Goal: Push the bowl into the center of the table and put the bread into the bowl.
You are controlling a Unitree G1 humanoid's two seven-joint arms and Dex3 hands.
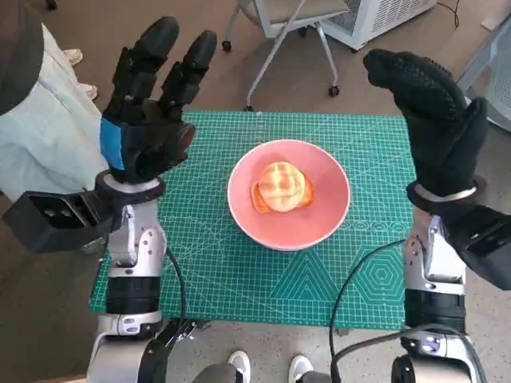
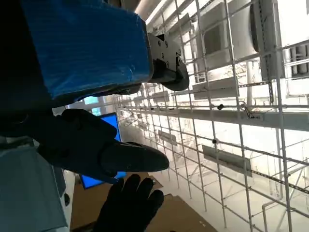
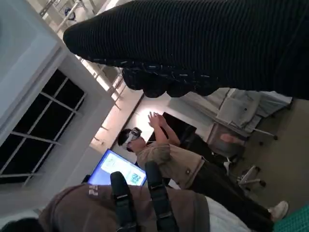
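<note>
Bare green mat (image 1: 239, 279) surrounds the bowl (image 1: 288, 194); both robot hands are raised well clear.

Mat (image 1: 239, 279): we see printed grid lines and geometric figures, but we can read no numbers or words on them.
Screen (image 3: 118, 170): we see it lit blue with pale content, too small for us to read.
Patch (image 3: 186, 169): we make out a small mark on a person's shirt, not legible.
Elsewhere: we find no text, brand or sign that we can read.
</note>
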